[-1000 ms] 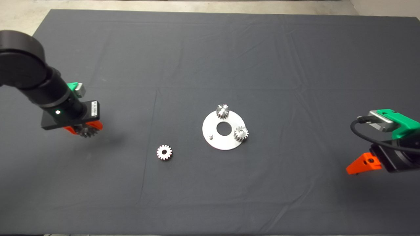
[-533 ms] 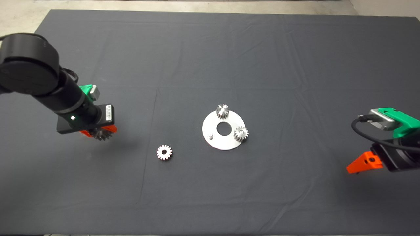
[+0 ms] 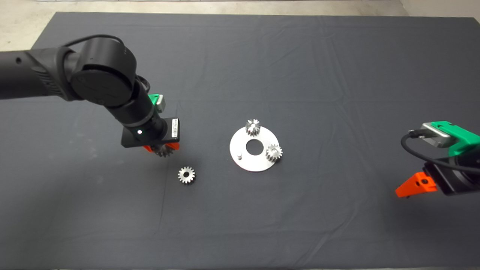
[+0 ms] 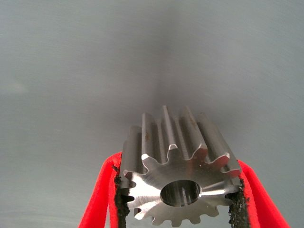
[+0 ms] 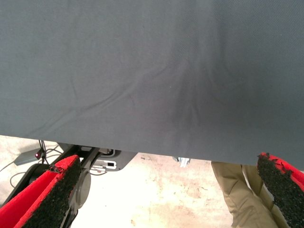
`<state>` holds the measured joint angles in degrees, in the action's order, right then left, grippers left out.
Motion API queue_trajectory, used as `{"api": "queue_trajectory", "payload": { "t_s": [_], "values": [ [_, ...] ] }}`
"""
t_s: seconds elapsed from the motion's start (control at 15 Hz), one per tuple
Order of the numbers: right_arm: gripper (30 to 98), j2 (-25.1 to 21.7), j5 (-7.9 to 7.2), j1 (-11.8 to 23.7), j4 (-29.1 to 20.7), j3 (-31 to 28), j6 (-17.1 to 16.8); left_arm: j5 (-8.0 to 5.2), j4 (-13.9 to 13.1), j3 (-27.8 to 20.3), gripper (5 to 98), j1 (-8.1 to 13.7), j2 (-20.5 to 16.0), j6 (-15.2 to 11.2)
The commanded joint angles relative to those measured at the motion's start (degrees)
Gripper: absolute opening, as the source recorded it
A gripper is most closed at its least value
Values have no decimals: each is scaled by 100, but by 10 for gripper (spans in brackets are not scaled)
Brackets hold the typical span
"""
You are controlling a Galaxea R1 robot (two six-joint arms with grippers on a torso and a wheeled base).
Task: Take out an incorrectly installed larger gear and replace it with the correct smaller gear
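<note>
My left gripper (image 3: 162,151) is shut on the larger gear (image 3: 163,152), a thick grey steel gear. It hangs above the mat, just up and left of the smaller gear (image 3: 186,175). That whitish-silver gear lies flat on the mat, left of the round metal plate (image 3: 255,165). In the left wrist view the larger gear (image 4: 180,175) sits clamped between the red fingers (image 4: 102,204), its centre hole facing the camera. The plate carries two gears (image 3: 253,127) (image 3: 274,152) and a bare peg (image 3: 239,154). My right gripper (image 3: 414,186) waits open at the right edge.
The dark mat (image 3: 300,75) covers the table, with pale floor beyond its far edge. In the right wrist view the open right gripper (image 5: 168,161) looks past the mat's edge (image 5: 142,147) at the floor, a person's leg (image 5: 235,190) and a dark base.
My left arm has carried the larger gear to the right, from the mat's left side to a spot beside the smaller gear. The right arm has stayed put.
</note>
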<state>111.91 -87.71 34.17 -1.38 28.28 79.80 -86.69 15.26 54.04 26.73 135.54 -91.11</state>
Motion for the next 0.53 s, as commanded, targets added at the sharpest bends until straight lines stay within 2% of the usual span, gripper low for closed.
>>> {"api": "queue_trajectory", "payload": {
  "t_s": [0.0,0.2,0.33,0.47],
  "values": [
    [977,20,-545,152,-231,-26,36,-226,79,8,355,158,-14,-39],
    [977,20,-545,152,-240,-26,36,-243,231,17,363,158,-14,-39],
    [977,3,-554,152,-256,-35,36,-252,425,35,375,166,-85,-30],
    [977,-15,-554,152,-258,-35,36,-278,460,105,390,158,-122,14]
  ]
}}
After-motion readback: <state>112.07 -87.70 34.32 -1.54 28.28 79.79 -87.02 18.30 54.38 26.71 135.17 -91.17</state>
